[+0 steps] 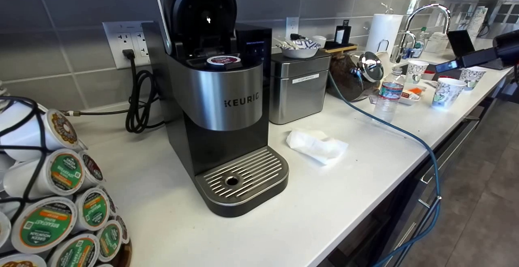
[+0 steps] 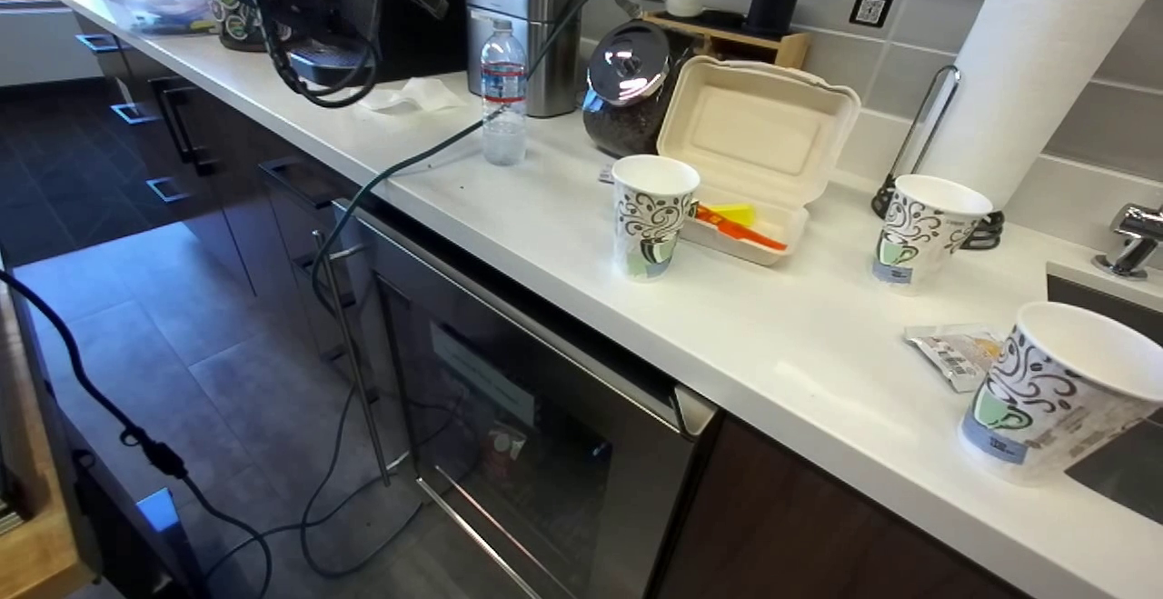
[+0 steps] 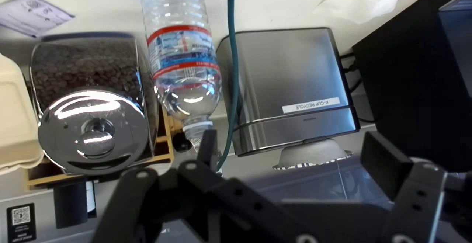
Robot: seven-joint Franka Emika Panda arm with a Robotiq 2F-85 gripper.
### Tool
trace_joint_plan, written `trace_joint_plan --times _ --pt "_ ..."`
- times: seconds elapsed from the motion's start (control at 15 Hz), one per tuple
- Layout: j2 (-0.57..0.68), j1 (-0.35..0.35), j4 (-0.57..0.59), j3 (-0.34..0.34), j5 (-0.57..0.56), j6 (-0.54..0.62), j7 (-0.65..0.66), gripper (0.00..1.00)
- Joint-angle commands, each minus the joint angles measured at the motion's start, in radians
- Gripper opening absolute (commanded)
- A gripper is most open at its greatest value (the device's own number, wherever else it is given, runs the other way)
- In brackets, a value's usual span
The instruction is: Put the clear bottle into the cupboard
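The clear bottle (image 1: 391,92) stands upright on the counter, with a red and blue label round it; it shows in both exterior views. In the wrist view the bottle (image 3: 184,51) lies left of the gap between my fingers, its neck partly hidden by a finger (image 3: 208,147). My gripper (image 3: 295,150) is spread wide, with nothing between the jaws. The dark arm (image 2: 309,17) hangs above the counter at the top of an exterior view. Dark cupboard fronts (image 2: 818,499) run below the counter; which one is the cupboard I cannot tell.
A blue-green cable (image 2: 409,163) crosses close to the bottle. A bean jar (image 3: 92,106) and a steel bin (image 3: 287,77) flank it. A paper cup (image 2: 650,217), a takeaway box (image 2: 759,126) and the coffee maker (image 1: 227,97) share the counter. A glass-front appliance (image 2: 509,435) sits underneath.
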Motion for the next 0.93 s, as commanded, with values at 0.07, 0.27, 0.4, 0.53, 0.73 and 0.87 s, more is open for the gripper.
trace_joint_plan --times 0.07,0.27,0.4,0.53,0.73,0.87 --pt "-0.293 0.239 0.12 -0.187 -0.015 0.122 -0.269 1.0" --pt "-0.438 0.312 0.178 -0.222 -0.06 0.159 -0.377 1.0" --pt "-0.53 0.348 0.183 -0.235 -0.108 0.206 -0.421 1.0" --pt "-0.545 0.345 0.158 -0.238 -0.133 0.229 -0.424 1.0" --pt "-0.478 0.333 0.173 -0.232 -0.107 0.181 -0.382 1.0" --pt "-0.473 0.333 0.174 -0.229 -0.107 0.181 -0.382 1.0"
